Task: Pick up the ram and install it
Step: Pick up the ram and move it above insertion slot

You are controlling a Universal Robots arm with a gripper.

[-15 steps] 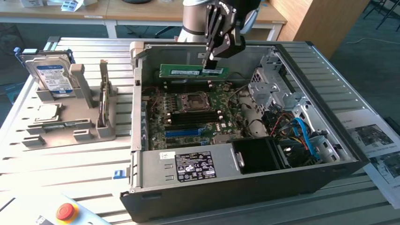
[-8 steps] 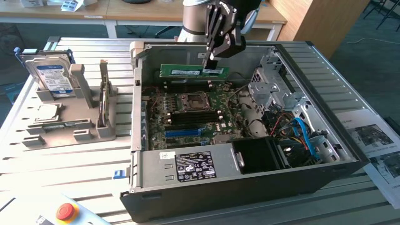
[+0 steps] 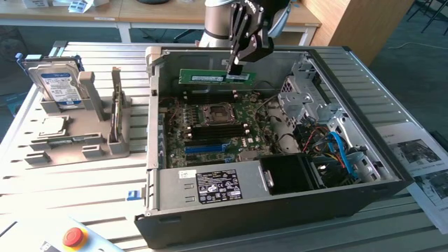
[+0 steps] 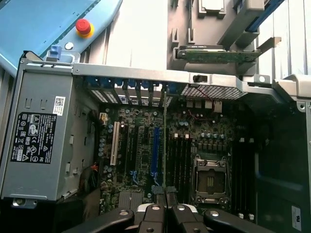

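In front of the open computer case [image 3: 280, 210], a red stop button [image 3: 73, 237] sits on the counter [image 3: 70, 178]. Inside the case the power supply [image 3: 217, 186] lies nearest, with the motherboard [image 3: 217, 123] behind it. Over the case's far end the jaws are clamped on the ram [image 3: 203, 77], gripping its upper edge near one end. The ram hangs level above the motherboard.

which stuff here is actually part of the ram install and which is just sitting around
Part of the job: ram held by the fingers; memory slots on the motherboard.

Just lying about: hard drive; processor chip; second ram stick in the grey stand; red stop button; printed sheets.
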